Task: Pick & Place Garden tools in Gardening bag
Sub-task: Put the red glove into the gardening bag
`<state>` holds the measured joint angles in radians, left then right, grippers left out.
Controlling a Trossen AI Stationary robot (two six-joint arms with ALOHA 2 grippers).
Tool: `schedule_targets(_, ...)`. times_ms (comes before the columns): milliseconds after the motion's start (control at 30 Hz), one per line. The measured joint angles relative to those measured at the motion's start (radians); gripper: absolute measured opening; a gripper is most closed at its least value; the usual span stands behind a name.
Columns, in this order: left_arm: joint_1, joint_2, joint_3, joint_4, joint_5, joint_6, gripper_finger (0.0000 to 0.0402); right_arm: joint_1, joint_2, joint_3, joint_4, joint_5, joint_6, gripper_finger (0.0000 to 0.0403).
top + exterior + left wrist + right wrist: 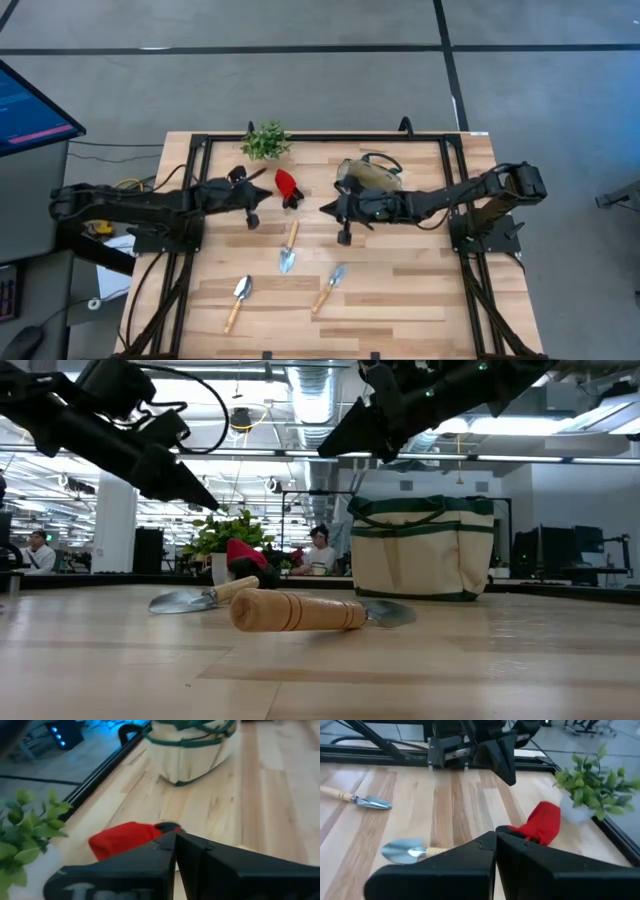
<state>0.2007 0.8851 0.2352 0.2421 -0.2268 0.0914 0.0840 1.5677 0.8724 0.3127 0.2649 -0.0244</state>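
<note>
From above, my left gripper (254, 218) and right gripper (345, 234), both closed and empty, flank the red tool (288, 185); left is nearer. Low down, the bag (421, 547) stands to the right of it. Left wrist: tool just ahead.

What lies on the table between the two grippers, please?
In the high view, the red-and-black tool lies between the shut left gripper and the shut right gripper, nearer the left one; the rest of that stretch is bare wood.
</note>
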Motion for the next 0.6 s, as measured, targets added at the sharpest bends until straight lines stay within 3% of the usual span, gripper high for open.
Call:
schedule_targets(300, 0.023, 0.026, 0.0, 0.014, 0.114, -0.178, 0.0003, 0.069, 0.001, -0.076, 0.018, 0.208, 0.134, 0.0)
schedule_targets(600, 0.014, 0.125, 0.0, 0.025, 0.113, -0.276, 0.0057, 0.099, -0.017, -0.076, 0.034, 0.216, 0.13, 0.0)
